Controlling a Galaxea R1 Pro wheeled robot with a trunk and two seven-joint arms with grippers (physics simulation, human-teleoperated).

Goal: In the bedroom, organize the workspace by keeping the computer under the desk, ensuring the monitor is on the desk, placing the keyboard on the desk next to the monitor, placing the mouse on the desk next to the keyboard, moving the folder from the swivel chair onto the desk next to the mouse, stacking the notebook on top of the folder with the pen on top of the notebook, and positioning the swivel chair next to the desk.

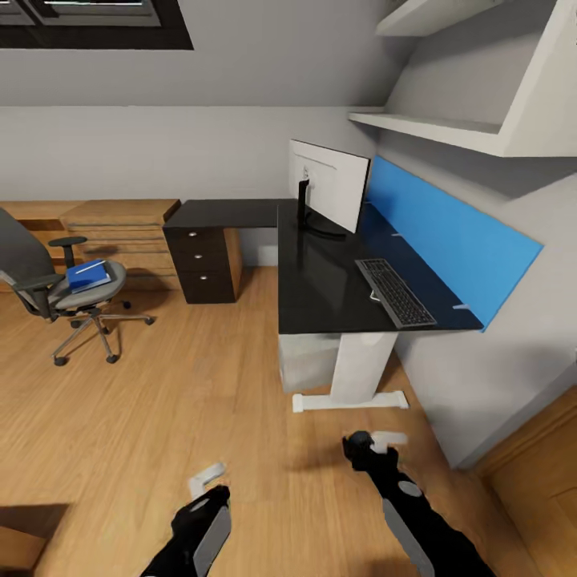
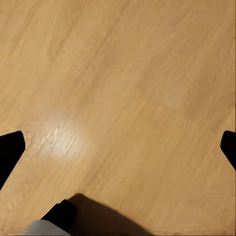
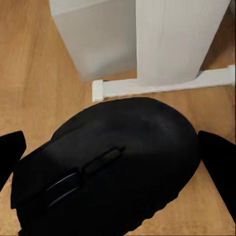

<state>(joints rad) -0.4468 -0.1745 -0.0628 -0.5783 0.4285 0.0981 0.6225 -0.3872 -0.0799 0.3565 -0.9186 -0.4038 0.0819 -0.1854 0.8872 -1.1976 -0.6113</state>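
Observation:
The black mouse [image 3: 113, 167] sits between the fingers of my right gripper [image 1: 370, 449], which is shut on it and held low over the wood floor in front of the desk [image 1: 320, 280]. On the black desk top stand the monitor [image 1: 328, 188] and the keyboard [image 1: 394, 292]. The white computer [image 1: 308, 361] is under the desk. Far left, the swivel chair [image 1: 60, 284] carries the blue folder [image 1: 88, 276] on its seat, with a thin white stick on top that may be the pen. My left gripper [image 1: 210, 481] hangs open above bare floor.
A white desk leg and foot [image 1: 353, 393] stand just ahead of my right gripper. A blue panel [image 1: 457, 232] lines the wall behind the desk, with white shelves [image 1: 449, 128] above. A light wood dresser [image 1: 120, 232] stands behind the chair.

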